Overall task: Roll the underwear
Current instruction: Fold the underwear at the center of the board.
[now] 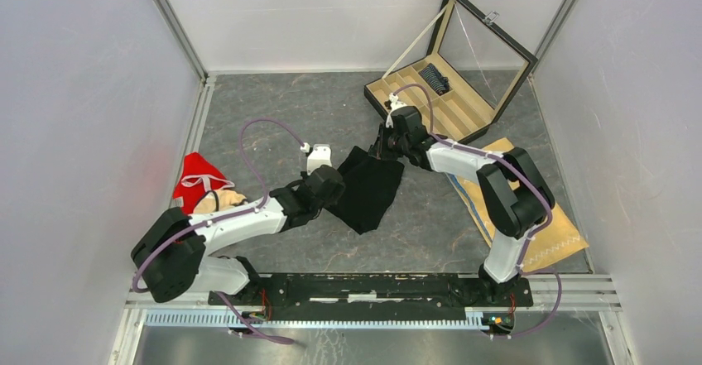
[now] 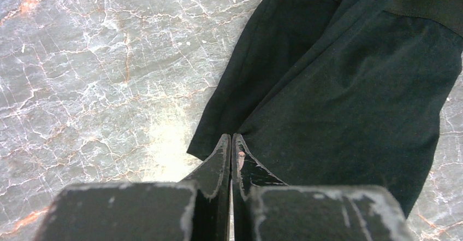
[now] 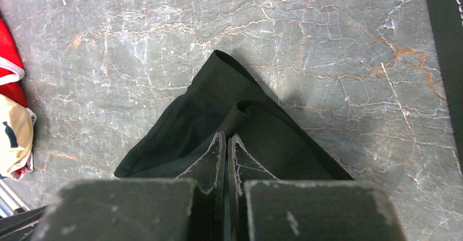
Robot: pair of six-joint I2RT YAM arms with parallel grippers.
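The black underwear [image 1: 368,187] lies partly spread on the grey marble table, mid-centre. My left gripper [image 1: 334,191] is shut at its left edge; in the left wrist view the closed tips [image 2: 230,137] pinch the fabric [image 2: 355,88] where its folds meet. My right gripper [image 1: 382,146] is shut at the far right corner; in the right wrist view the tips [image 3: 226,135] hold a raised ridge of the black cloth [image 3: 180,131]. The navy striped underwear [image 1: 433,78] sits rolled in a compartment of the box.
A compartment box [image 1: 414,104] with an open glass lid stands at the back right. A flat tan cloth [image 1: 546,228] with zigzag stitching lies under the right arm. A heap of red and cream clothes [image 1: 199,181] lies at the left, also in the right wrist view [image 3: 10,71].
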